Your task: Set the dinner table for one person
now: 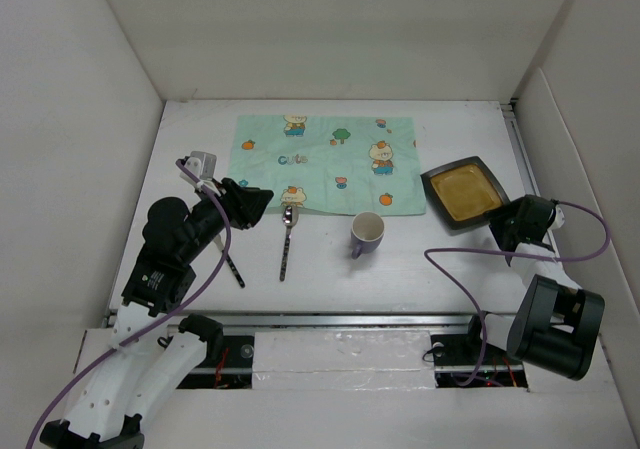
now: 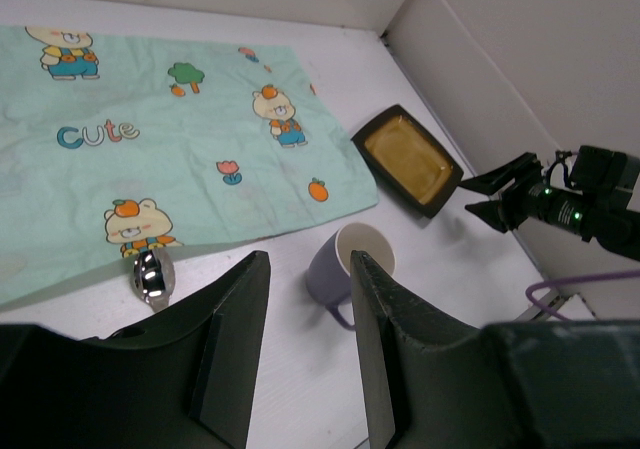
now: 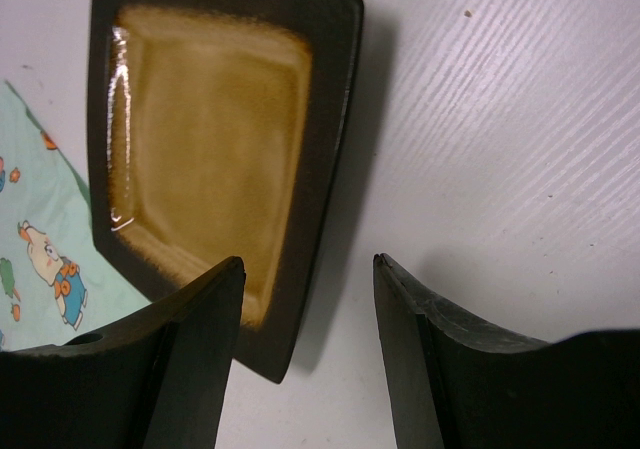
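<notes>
Left pincer released, empty, over the white tabletop; spoon just at its 4 o'clock, long axis 12-to-6, bowl end at the placemat edge, purple mug further out the same way. Square brown plate sits on the tabletop at the placemat's 3 o'clock, near the right pincer at its 10 o'clock. That pincer is also released, so the right arm looks the nearer one for the plate.

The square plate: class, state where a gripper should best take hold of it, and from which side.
Probably the dark raised rim of the plate nearest the right gripper, approached from above. It lies flat on the table, so only that lip gives open jaws purchase.
</notes>
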### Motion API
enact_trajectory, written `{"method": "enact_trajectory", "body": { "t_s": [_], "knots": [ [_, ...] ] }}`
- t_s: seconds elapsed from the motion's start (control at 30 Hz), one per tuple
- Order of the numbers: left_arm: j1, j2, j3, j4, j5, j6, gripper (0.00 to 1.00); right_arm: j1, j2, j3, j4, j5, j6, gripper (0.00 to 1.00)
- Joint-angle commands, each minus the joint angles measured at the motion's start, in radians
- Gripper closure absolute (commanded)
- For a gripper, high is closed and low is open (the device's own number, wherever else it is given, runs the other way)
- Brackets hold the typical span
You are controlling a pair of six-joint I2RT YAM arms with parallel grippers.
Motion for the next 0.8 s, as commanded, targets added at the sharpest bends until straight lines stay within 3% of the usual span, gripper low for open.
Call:
{"method": "enact_trajectory", "body": {
  "t_s": [0.0,0.27,0.4,0.5,0.63,0.77],
  "knots": [
    [-0.039,-0.017,-0.002,-0.034,-0.043,0.086,0.65,-0.019,0.066,0.034,0.107,-0.085,0.068,0.40],
    [-0.087,-0.051,0.002,-0.068,-0.115,0.098,0.65,-0.028,0.210,0.088,0.145,-0.108,0.128,0.41],
    [-0.087,-0.052,0.008,-0.071,-0.127,0.098,0.65,-0.037,0.296,0.083,0.204,-0.157,0.186,0.46],
    [-0.087,-0.054,0.007,-0.077,-0.138,0.100,0.65,-0.057,0.301,0.060,0.251,-0.168,0.215,0.61],
    [-0.087,-0.052,0.005,-0.077,-0.147,0.100,0.65,-0.076,0.322,0.039,0.300,-0.219,0.257,0.66],
    [-0.087,-0.060,-0.001,-0.078,-0.169,0.100,0.65,-0.119,0.352,-0.006,0.442,-0.277,0.320,1.00]
  ]
}}
